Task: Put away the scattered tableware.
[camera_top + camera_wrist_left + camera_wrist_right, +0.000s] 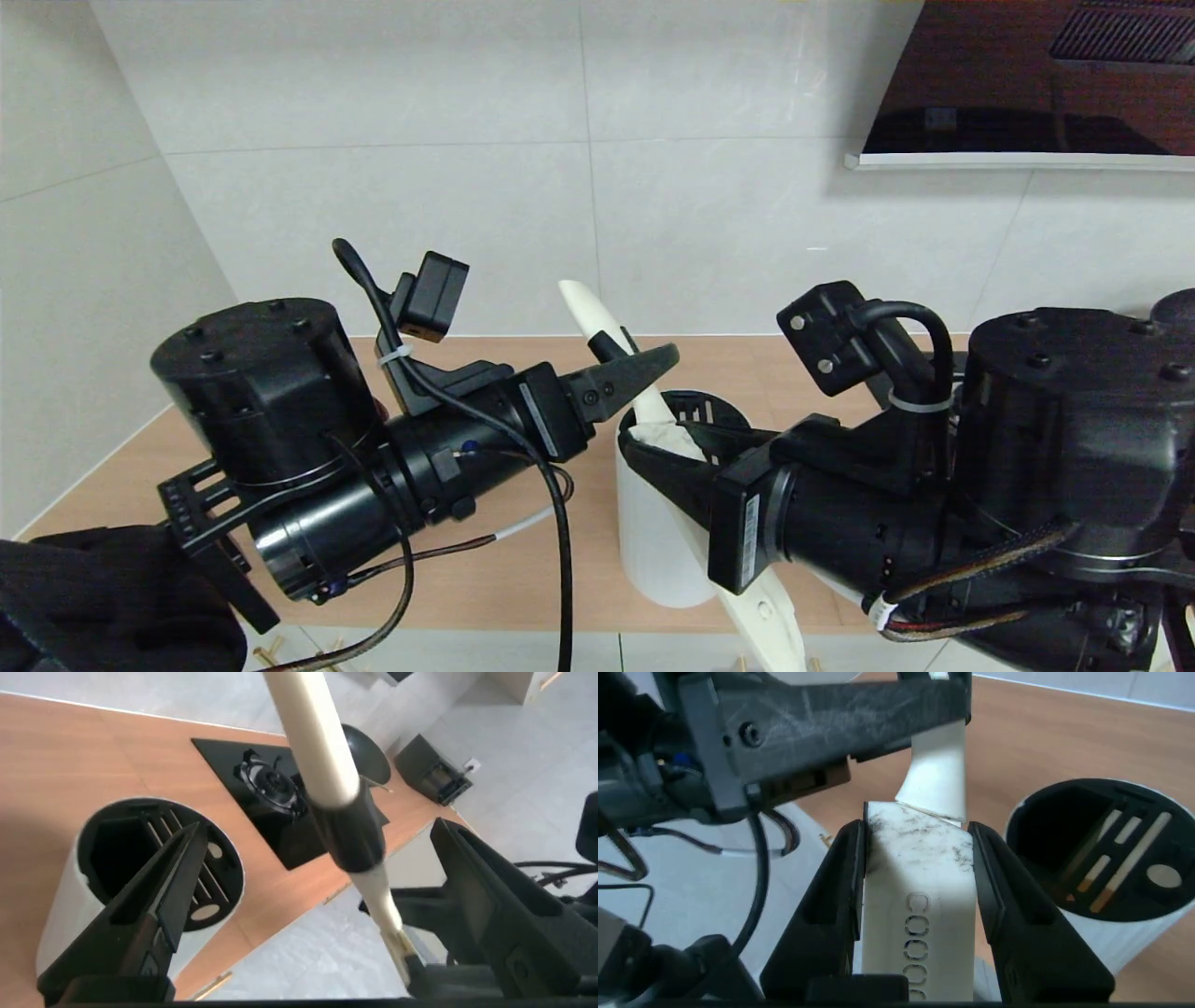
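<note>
Cream plastic slotted spatula [586, 313] hangs in the air near the white cylindrical utensil holder [653, 551], with the right gripper [918, 849] pinching its blade. Left gripper [320, 826] is spread wide around the handle, not touching. Looks mid-handover. Next I'd close left, then release right.

A light wooden worktop [467, 588] runs along the tiled wall. A white cylindrical utensil holder [653, 551] with a black slotted insert stands upright on it. A black hob [280, 831] sits in its surface nearby.
</note>
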